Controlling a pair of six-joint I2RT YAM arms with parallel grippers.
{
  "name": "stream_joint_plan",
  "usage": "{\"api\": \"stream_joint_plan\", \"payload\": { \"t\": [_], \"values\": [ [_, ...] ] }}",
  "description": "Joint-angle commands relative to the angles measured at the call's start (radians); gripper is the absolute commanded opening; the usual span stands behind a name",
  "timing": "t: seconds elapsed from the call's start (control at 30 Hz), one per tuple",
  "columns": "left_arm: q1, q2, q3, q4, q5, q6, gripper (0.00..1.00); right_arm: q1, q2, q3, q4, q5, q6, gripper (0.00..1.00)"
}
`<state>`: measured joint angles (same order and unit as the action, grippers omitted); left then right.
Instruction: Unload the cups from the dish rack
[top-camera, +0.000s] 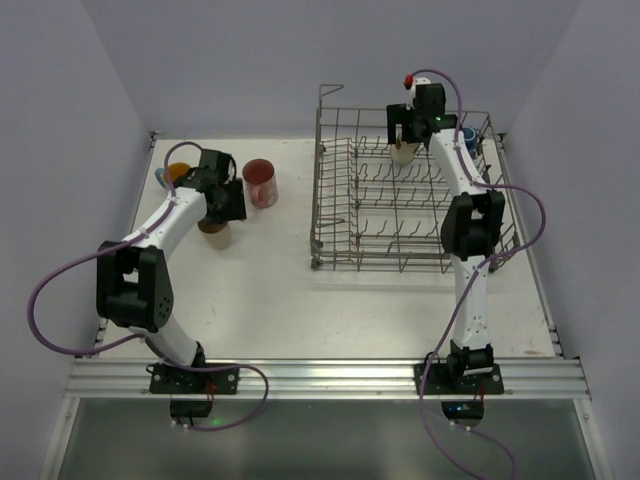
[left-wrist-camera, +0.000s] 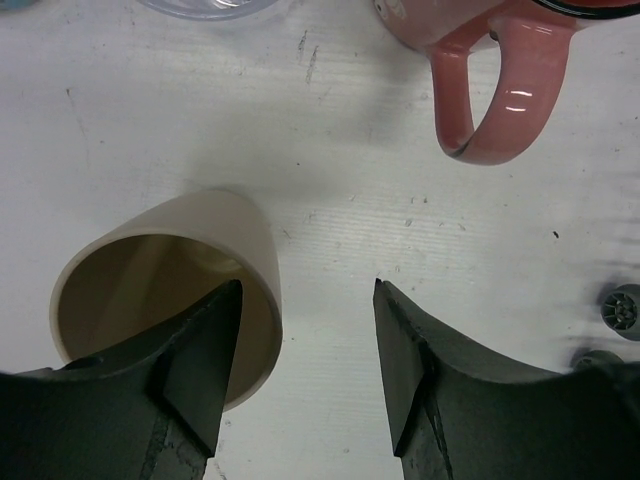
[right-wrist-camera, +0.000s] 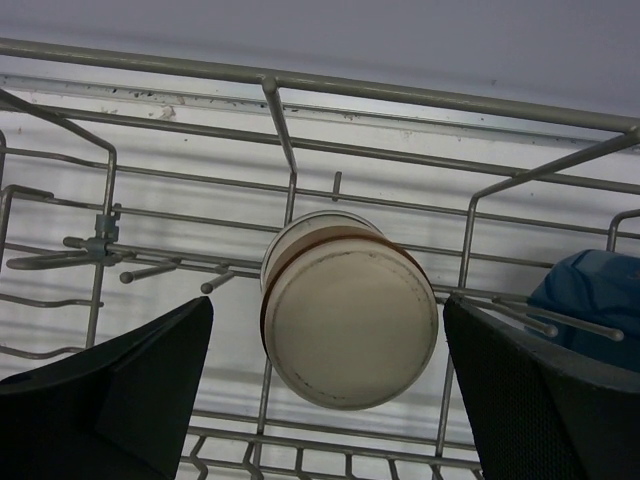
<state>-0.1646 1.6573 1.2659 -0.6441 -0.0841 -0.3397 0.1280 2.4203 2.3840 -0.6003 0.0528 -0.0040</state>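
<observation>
Right gripper (right-wrist-camera: 328, 318) gaped wide in the grey wire dish rack (right-wrist-camera: 265, 82), gripping nothing, with the upturned beige cup (right-wrist-camera: 350, 325) between its fingers. Left gripper (left-wrist-camera: 307, 300) was open too, one finger seemingly inside a second beige cup (left-wrist-camera: 190, 225).

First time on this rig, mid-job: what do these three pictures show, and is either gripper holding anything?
Two robot arms, each with a two-finger gripper. The overhead picture shows both: left gripper above the white table, right gripper in the grey wire dish rack. The others come from wrist cameras. Left: fingers open, one over the mouth of a beige cup near a pink handled mug. Right: fingers open either side of a second beige cup on the rack's prongs. Nothing is gripped.
</observation>
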Motion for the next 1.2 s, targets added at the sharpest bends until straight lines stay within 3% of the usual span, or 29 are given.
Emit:
{"api": "stream_joint_plan", "payload": {
  "t": [0.0, 0.2, 0.43, 0.6, 0.63, 0.77, 0.8, 1.17],
  "values": [
    [0.008, -0.045, 0.010, 0.037, 0.014, -0.002, 0.59, -0.005, 0.025, 0.056, 0.040, -0.036, -0.013, 0.99],
    [0.008, -0.048, 0.004, 0.044, 0.033, -0.001, 0.60, -0.005, 0.059, 0.072, 0.034, 0.001, -0.010, 0.98],
    [0.008, -0.057, -0.002, 0.050, 0.038, 0.002, 0.62, -0.005, 0.068, 0.061, 0.050, 0.025, -0.017, 0.74],
    [0.008, -0.062, -0.008, 0.055, 0.040, 0.005, 0.63, -0.007, 0.060, 0.034, 0.060, 0.038, -0.004, 0.69],
    [0.008, -0.060, -0.010, 0.055, 0.041, 0.005, 0.63, -0.007, 0.060, 0.035, 0.059, 0.038, -0.004, 0.64],
    [0.008, -0.065, -0.011, 0.055, 0.046, 0.004, 0.64, -0.007, 0.046, 0.037, 0.057, 0.035, 0.030, 0.06],
    [0.008, -0.076, -0.011, 0.052, 0.037, -0.005, 0.64, -0.005, 0.039, 0.035, 0.057, 0.030, 0.038, 0.00],
    [0.008, -0.251, 0.026, 0.058, -0.063, -0.079, 0.66, 0.021, -0.133, 0.012, 0.079, 0.168, 0.128, 0.00]
  ]
}}
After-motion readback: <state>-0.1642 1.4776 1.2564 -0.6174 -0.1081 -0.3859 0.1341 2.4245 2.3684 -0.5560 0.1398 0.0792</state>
